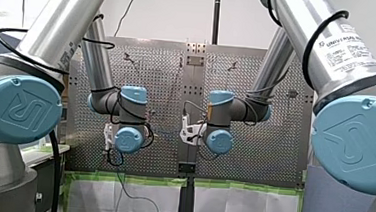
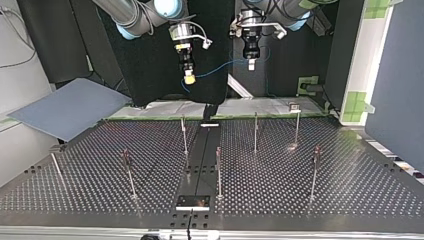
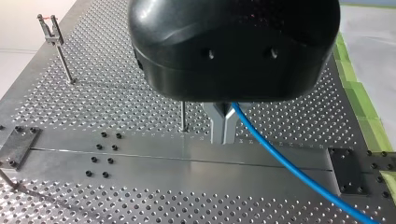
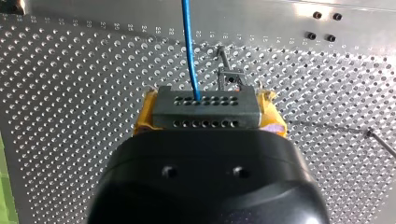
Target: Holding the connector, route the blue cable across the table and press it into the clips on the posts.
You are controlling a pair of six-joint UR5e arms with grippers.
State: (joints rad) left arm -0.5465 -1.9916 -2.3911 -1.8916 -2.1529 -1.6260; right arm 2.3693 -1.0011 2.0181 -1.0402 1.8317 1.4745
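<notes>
Judging from the bare clips on the posts [image 2: 218,170], no routing has been done yet. The blue cable [image 2: 220,65] is hung in a slack arc between the two claws, well above the worktop [image 2: 325,200]. The grey connector [image 4: 205,112] is clamped between the yellow pads [image 4: 145,114] of my right claw [image 2: 189,78], and the cable is seen leaving its face. The metal fingers [image 3: 218,126] of my left claw [image 3: 223,135] are drawn together, and the cable appears to be pinched between them. Every clip is left to be filled. Plenty of open room is offered above the worktop, and the thin posts are set well apart, though the lanes between them would have to be respected on any descent. A grey board [image 2: 70,107] is propped over the worktop's edge at the top view's left.
</notes>
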